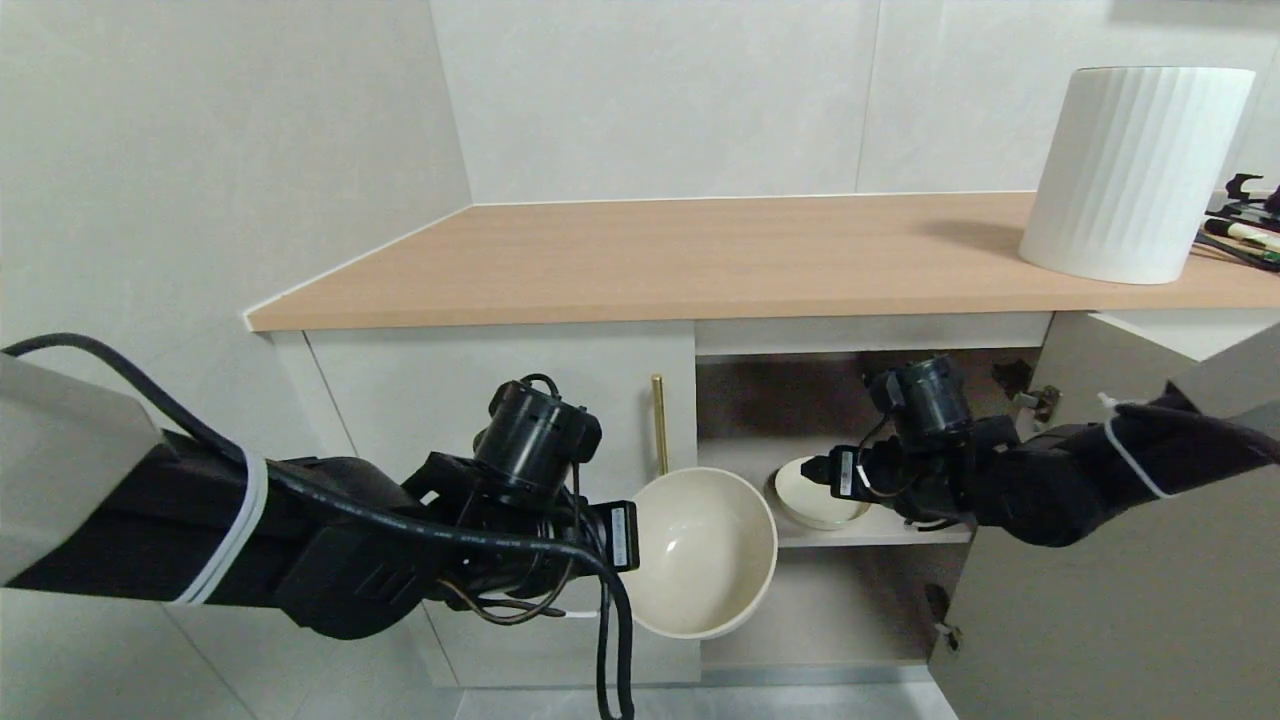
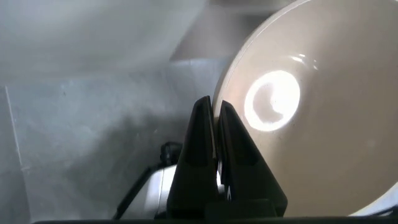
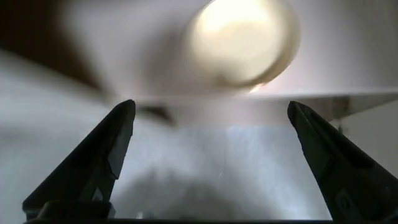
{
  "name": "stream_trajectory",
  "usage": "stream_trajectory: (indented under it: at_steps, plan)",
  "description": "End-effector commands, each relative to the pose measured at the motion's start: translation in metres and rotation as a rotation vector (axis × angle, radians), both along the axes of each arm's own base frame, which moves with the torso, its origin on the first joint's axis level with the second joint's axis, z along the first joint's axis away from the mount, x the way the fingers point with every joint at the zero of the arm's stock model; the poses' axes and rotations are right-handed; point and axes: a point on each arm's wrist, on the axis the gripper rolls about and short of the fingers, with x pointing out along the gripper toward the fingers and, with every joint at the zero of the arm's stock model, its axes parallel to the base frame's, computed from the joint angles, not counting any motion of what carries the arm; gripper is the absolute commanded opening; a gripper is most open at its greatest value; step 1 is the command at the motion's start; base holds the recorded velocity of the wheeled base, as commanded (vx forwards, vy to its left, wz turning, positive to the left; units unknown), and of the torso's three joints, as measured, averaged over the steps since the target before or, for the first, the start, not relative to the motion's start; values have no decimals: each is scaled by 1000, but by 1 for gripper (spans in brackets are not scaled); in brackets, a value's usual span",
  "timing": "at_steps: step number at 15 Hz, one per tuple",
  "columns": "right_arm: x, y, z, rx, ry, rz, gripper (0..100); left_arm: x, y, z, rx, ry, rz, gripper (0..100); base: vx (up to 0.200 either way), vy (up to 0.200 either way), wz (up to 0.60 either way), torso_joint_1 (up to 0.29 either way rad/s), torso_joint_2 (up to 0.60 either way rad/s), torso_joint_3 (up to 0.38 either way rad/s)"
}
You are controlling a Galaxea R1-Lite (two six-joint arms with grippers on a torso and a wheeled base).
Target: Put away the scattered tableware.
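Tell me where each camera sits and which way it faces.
Head: high on the robot, looking forward and down at the wooden countertop and open cabinet; both arms show.
Left wrist: on the left arm, looking along its jaws, shut on the rim of the large cream bowl.
Right wrist: on the right arm, looking between its open jaws at the small cream dish on the cabinet shelf.
Shared: head and right wrist both show the dish.

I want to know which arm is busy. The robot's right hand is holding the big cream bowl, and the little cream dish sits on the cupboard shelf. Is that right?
No, the left hand holds the big round cream bowl, as the head view shows; the right hand is open. The little round cream dish does sit on the cupboard shelf.
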Motion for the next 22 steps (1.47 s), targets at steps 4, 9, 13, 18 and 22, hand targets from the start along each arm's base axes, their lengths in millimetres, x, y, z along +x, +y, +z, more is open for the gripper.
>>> stream_trajectory:
  at_steps: [4,9,13,18,22]
  plan:
    - [-77,15,77,60,-16,198,100,-3,-13,-18,27,46,-36,0,0,0,0,0,0,0]
    - [-102,35,62,-17,112,301,100,-7,-19,-24,41,66,-59,0,0,0,0,0,0,0]
    - [-97,53,30,-97,179,304,100,-8,-21,-26,43,68,-65,0,0,0,0,0,0,0]
    - [-91,58,16,-141,193,274,0,-9,-22,-26,44,69,-66,0,0,0,0,0,0,0]
    - [-92,59,18,-135,187,279,0,-9,-22,-26,44,69,-68,0,0,0,0,0,0,0]
